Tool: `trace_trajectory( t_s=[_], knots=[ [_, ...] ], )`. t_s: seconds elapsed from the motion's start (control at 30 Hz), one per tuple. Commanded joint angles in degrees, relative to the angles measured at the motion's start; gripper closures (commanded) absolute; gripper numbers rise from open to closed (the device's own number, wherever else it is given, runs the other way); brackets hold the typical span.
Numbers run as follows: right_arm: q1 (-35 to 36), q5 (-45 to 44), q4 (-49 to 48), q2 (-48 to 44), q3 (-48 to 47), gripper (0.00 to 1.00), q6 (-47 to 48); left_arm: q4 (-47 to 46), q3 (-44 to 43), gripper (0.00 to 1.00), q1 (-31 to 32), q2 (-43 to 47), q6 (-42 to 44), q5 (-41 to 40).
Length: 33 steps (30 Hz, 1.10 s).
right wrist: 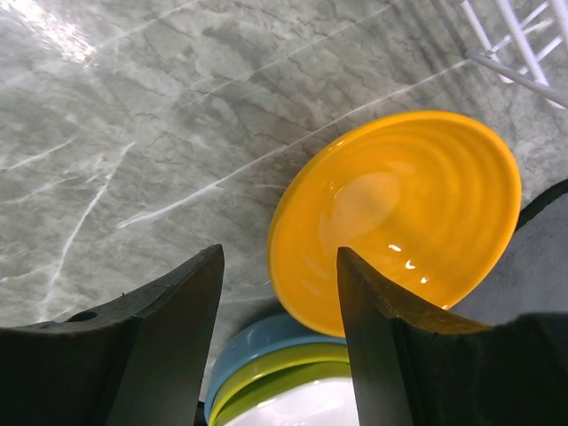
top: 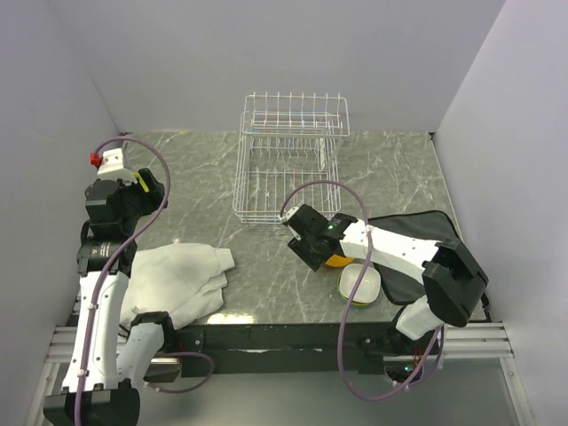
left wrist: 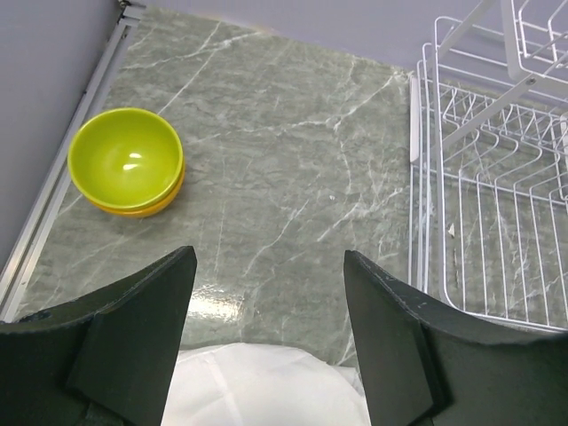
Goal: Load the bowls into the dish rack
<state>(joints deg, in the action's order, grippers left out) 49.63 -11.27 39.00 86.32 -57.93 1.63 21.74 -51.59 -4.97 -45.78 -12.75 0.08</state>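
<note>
**Operator:** What sits closest to the arm bases?

**Spotter:** On your left, a crumpled white cloth (top: 182,275) lies on the marble table (top: 399,169). On your right, a stack of bowls (top: 359,284) rests just beside a dark mat (top: 417,231). The top bowl is white inside, with a lime one under it and a blue one at the bottom.

**Operator:** And my right gripper?

**Spotter:** Your right gripper (right wrist: 280,253) hangs just past that stack, over a tilted orange bowl (right wrist: 399,204) whose edge overlaps the blue one. The fingers stand apart. The bowl's near rim sits in the gap and runs behind one finger. Bare marble shows between the rim and the other finger, so you have nothing clamped.

**Operator:** The left one?

**Spotter:** Your left gripper (left wrist: 269,257) hangs above the table on the left side. Its fingers are spread wide with only marble between them, and the cloth's edge shows beneath. Beyond it, close to the left wall, a lime bowl (left wrist: 124,160) sits upright, nested in a second orange bowl (left wrist: 155,206).

**Operator:** Where is the rack?

**Spotter:** It is farthest from you. The white wire dish rack (top: 288,169) stands mid-table toward the back wall, with its raised tier at the rear. Its front edge is near your right gripper. The nested pair is well apart from it, off to its left.
</note>
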Motion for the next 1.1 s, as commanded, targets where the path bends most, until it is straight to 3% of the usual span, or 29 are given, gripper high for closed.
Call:
trace_trajectory(
  t_s=[0.0, 0.23, 0.57, 0.73, 0.8, 0.97, 1.07],
  knots=[
    [0.29, -2.35, -1.65, 1.74, 0.63, 0.38, 1.53, -2.23, 0.44, 0.26, -1.18, 2.18, -0.16, 0.62],
    [0.29, -3.32, -3.23, 2.01, 3.35, 0.44, 2.59, -2.4, 2.11, 0.25, -2.15, 4.03, -0.69, 1.59],
    [1.61, -4.11, -4.81, 1.66, 3.27, 0.68, 4.43, -3.01, 2.99, 0.24, -2.15, 4.82, -1.13, 2.56],
    [3.72, -4.82, -2.54, -1.33, 1.78, 0.9, 4.27, -4.07, 3.78, 0.24, -2.15, 4.91, -0.96, 3.26],
    [4.33, -2.03, 3.34, -4.75, 0.28, 1.0, 2.16, -4.25, 3.0, 0.24, -2.15, 4.65, -0.78, 3.53],
    [7.68, 0.54, 15.55, -12.04, -6.04, 1.0, 1.19, -6.7, 0.97, 0.23, -2.15, 3.95, 1.15, 5.46],
    [7.77, 4.31, 18.2, -13.28, -9.65, 1.0, 2.24, -7.85, -0.61, 0.23, -2.23, 2.19, 0.89, 6.07]
  ],
)
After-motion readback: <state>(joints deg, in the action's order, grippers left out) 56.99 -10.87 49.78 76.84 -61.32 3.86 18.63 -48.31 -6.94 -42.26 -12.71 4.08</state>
